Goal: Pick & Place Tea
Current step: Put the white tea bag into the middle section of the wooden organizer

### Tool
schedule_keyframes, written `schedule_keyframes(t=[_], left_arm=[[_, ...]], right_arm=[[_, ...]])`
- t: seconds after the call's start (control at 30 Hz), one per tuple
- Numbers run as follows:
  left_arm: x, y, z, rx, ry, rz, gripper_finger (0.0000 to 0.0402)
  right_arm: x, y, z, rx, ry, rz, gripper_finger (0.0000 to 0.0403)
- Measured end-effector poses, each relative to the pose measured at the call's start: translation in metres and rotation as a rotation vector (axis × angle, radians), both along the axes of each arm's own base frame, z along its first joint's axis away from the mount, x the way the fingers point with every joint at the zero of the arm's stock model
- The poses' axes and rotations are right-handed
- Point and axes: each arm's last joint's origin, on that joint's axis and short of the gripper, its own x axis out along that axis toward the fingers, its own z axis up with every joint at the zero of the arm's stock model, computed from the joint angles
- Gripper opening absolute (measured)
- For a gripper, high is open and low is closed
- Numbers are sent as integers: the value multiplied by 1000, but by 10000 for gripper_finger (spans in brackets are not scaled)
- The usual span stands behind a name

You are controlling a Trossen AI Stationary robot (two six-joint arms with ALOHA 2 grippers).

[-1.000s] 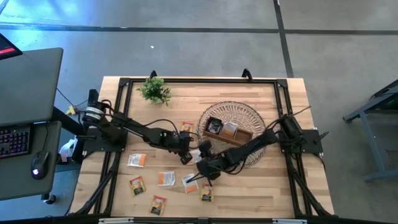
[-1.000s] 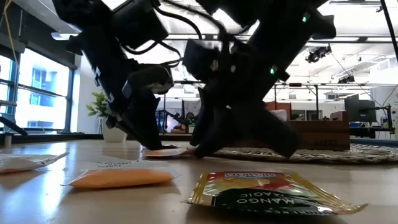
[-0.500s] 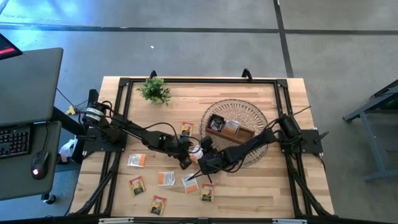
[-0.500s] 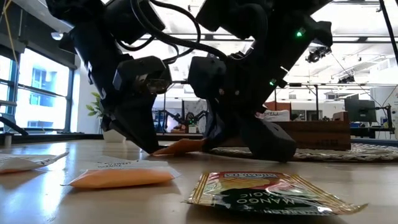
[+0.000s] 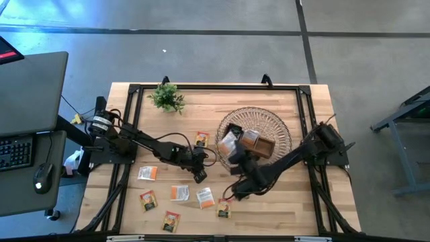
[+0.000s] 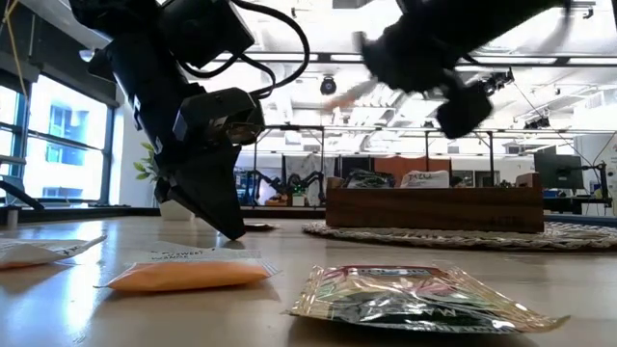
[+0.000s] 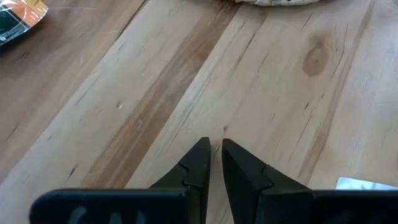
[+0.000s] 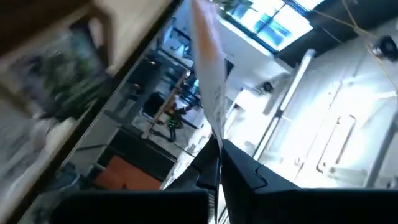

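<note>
I've got a tea packet (image 8: 208,74) pinched in the right gripper (image 8: 219,148), lifted by the basket's (image 5: 279,128) near rim; I'd carry it level over the tray (image 5: 263,146) before letting go. The left gripper (image 7: 215,148) rests low mid-table, jaws nearly closed, empty.

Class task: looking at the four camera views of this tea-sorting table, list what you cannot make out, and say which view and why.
- Print on the tea packet pinched in the right gripper: right wrist view, motion blur.
- Contents of the wooden tray: high view, too small; low view, its wall hides them.
- Right gripper in the low view: blurred.
- Labels on the loose packets: high view, too small.
</note>
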Motion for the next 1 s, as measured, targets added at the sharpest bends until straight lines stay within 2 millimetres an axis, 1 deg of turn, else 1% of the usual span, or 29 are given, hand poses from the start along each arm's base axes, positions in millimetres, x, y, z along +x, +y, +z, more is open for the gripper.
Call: schedule_keyframes(t=[0.13, 0.17, 0.23, 0.33, 0.57, 0.73, 0.83, 1.0], left_arm=[[0, 0, 0, 1, 2, 0, 44], [0, 0, 0, 3, 2, 0, 44], [0, 0, 0, 4, 2, 0, 44], [0, 0, 0, 7, -1, 2, 44], [1, 0, 0, -7, -10, 24, 44], [1, 1, 0, -12, -16, 43, 44], [1, 1, 1, -6, -20, 62, 44], [1, 2, 1, -11, -22, 80, 44]], right_arm=[[-25, -12, -6, 140, 129, -44, 10], [-32, -15, -9, 149, 177, -62, 8], [-47, -23, -13, 90, 289, -90, 4], [-61, -35, -19, -20, 394, -104, 5], [-80, -65, -38, -134, 584, -160, 3], [-84, -74, -41, -233, 563, -137, 9], [-81, -73, -39, -237, 504, -127, 11], [-78, -66, -36, -211, 441, -112, 3]])
